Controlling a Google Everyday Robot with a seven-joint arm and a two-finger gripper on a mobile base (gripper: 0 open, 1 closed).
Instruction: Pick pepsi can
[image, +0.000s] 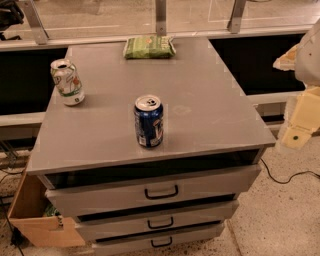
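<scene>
Pepsi can (148, 121) stands well left of jaws at right edge.

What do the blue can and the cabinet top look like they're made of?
Pepsi can: likely aluminium, with glossy blue print and a bare silver lid. Cabinet top: seemingly grey painted metal, matte with a faint sheen. The gripper, pale and plastic-looking, sits beside the cabinet at the view's right edge.

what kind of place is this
Probably an office or lab space: a grey drawer cabinet on a speckled floor, a cardboard box and cable beside it. The pepsi can stands on top; the gripper is off to the right.
</scene>
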